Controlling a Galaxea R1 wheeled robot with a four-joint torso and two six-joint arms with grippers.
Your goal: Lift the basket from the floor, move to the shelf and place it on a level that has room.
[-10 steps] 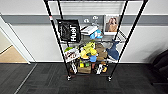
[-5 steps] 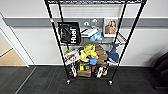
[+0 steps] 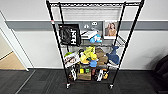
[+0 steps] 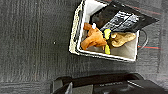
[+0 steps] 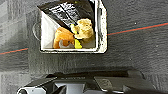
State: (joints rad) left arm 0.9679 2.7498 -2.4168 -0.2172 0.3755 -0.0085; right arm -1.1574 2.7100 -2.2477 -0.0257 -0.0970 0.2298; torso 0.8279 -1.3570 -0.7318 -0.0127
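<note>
Shelf: the tall black metal wire rack [image 3: 92,45] on small wheels stands against a white wall with a grey band, straight ahead in the head view.
Floor: dark grey carpet tiles [image 3: 45,82] run up to the rack; a patch of tan wooden flooring [image 3: 10,61] shows off to the left.
Top level: the black wire-grid top tier [image 3: 92,4] lies bare.
Lower tiers: crowded with a black bag with white lettering [image 3: 69,34], a framed portrait [image 3: 111,29], a blue plush whale [image 3: 113,57], brown cardboard boxes [image 3: 101,56] and yellow toys [image 3: 87,53].
Basket: the rectangular cream woven basket [image 4: 75,32] sits on the carpet under both wrist cameras, near a thin red line [image 5: 140,28].
Basket contents: a crinkled black packet [image 5: 66,11], an orange plush toy [image 4: 92,40] and a tan one [image 5: 84,28].
Claws: I cannot tell whether either is released or clenched.
</note>
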